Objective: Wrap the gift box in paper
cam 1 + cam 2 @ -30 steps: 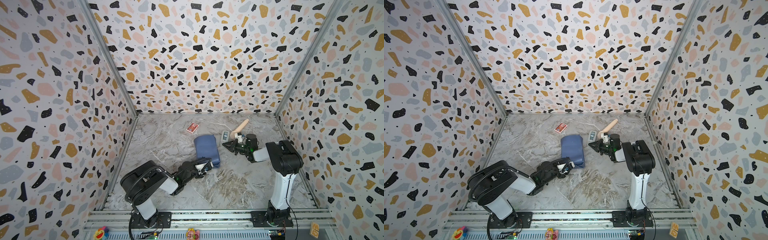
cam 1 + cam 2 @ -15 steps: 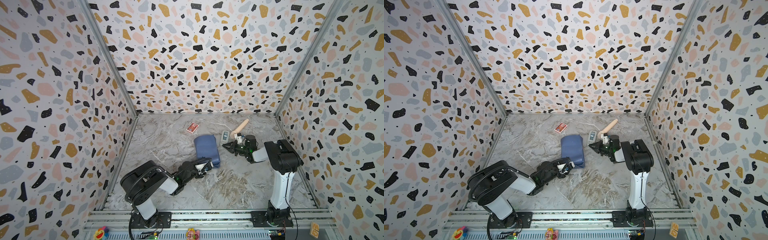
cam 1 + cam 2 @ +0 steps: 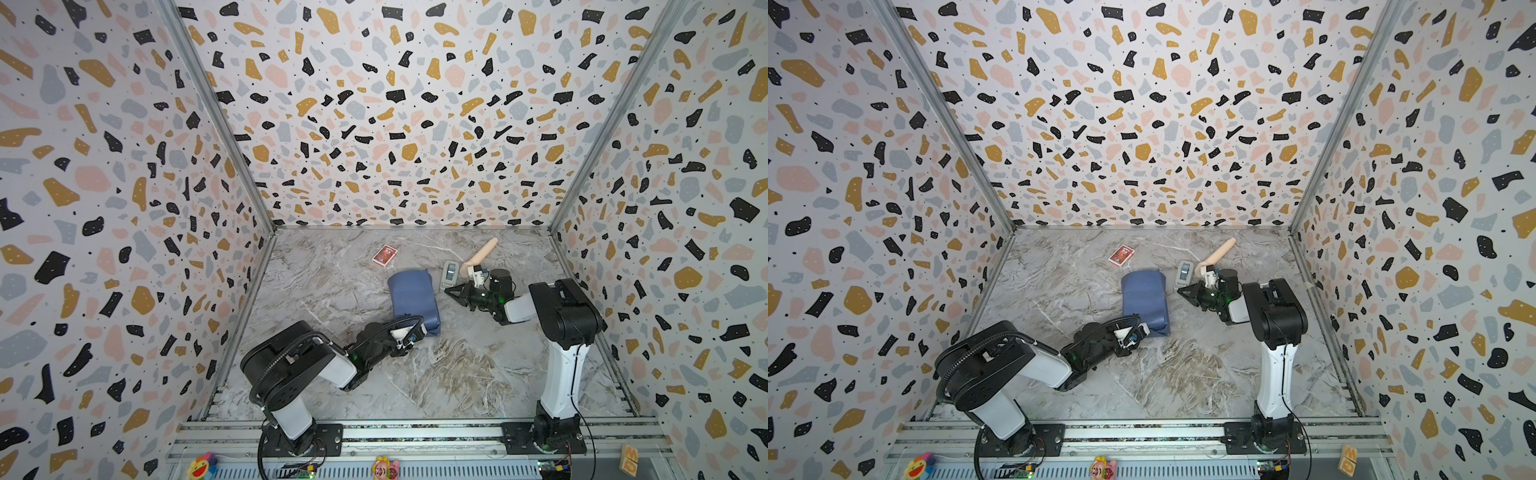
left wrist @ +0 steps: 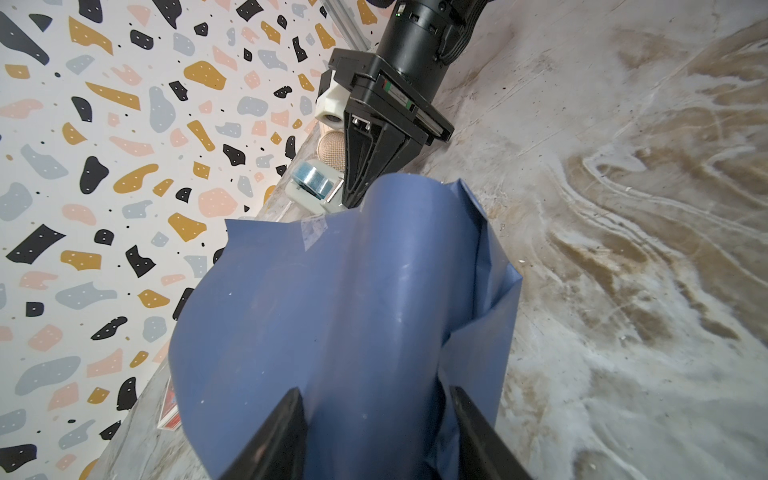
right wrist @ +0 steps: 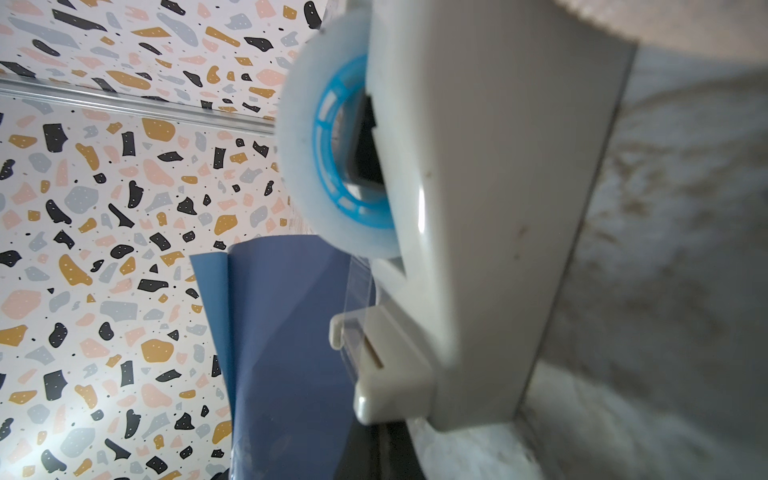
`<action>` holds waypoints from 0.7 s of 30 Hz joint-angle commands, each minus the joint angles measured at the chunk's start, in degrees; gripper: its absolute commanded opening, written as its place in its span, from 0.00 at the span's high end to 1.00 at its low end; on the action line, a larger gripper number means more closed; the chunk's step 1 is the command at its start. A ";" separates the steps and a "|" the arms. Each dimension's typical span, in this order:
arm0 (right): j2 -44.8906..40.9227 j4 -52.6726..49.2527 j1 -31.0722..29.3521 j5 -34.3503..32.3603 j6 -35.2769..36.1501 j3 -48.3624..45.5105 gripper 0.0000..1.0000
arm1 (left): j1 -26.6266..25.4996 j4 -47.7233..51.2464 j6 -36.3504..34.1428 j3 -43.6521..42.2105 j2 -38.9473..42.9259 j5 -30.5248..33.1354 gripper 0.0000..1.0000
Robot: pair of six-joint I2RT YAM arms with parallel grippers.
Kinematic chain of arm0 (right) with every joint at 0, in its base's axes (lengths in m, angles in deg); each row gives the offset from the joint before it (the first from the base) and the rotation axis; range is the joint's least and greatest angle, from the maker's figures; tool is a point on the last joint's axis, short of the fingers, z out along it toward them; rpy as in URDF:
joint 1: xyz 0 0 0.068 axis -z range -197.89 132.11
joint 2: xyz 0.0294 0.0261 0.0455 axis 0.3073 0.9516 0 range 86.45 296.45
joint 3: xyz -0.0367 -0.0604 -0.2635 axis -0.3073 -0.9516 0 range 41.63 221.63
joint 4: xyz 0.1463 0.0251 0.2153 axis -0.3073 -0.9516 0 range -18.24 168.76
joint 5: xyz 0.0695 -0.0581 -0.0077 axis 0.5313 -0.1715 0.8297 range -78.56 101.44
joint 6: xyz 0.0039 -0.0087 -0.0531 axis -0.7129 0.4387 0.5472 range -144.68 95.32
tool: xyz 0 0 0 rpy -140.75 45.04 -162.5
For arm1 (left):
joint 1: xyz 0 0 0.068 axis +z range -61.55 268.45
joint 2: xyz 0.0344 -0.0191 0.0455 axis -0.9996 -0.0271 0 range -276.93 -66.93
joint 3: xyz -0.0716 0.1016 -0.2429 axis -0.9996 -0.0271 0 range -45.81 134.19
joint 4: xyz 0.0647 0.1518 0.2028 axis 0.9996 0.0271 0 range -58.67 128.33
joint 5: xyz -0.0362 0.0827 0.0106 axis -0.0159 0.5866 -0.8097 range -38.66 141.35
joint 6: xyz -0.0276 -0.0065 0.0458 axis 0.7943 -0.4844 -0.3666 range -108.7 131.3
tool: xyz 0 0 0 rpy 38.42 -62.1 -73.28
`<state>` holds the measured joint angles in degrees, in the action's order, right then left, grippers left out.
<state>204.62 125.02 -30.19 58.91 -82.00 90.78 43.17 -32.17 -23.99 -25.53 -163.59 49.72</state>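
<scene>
The blue paper (image 3: 411,299) (image 3: 1144,299) is folded over into a bundle in the middle of the table, and the gift box is hidden inside it. A strip of clear tape (image 4: 313,232) holds one fold. My left gripper (image 3: 417,329) (image 4: 376,395) is shut on the near end of the paper (image 4: 353,311), one finger on each side. My right gripper (image 3: 449,291) (image 3: 1181,292) is shut with nothing seen between its fingers. Its tips lie just right of the bundle, by the near end of a white tape dispenser (image 3: 450,274) (image 5: 478,208).
A red card pack (image 3: 384,254) (image 3: 1121,255) lies behind the bundle. A beige handled tool (image 3: 482,253) (image 3: 1219,253) lies behind the dispenser. The patterned walls close in on three sides, and the arms' base rail runs along the front.
My right gripper has edged a little to the left, towards the dispenser and the bundle. The left gripper and the paper have stayed put.
</scene>
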 commanded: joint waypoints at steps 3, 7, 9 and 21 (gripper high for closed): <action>-4.08 -6.84 -1.06 2.27 0.82 -0.45 1.00 | 0.09 10.51 2.59 -0.41 -3.01 -1.97 0.47; -6.83 -6.68 -1.41 3.29 -0.16 -0.11 1.00 | 0.10 10.66 2.59 -0.23 -3.14 -2.05 0.47; -7.50 -6.61 -1.54 3.61 -0.53 0.15 1.00 | 0.14 10.77 2.55 -0.19 -3.12 -1.98 0.47; -9.87 -6.35 -2.30 4.40 -1.61 0.51 1.00 | 0.10 11.02 2.51 -0.09 -3.10 -1.98 0.47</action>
<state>197.32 119.40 -31.63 60.00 -83.35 90.78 43.17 -31.78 -23.81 -25.03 -163.83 49.67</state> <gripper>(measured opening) 0.041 0.528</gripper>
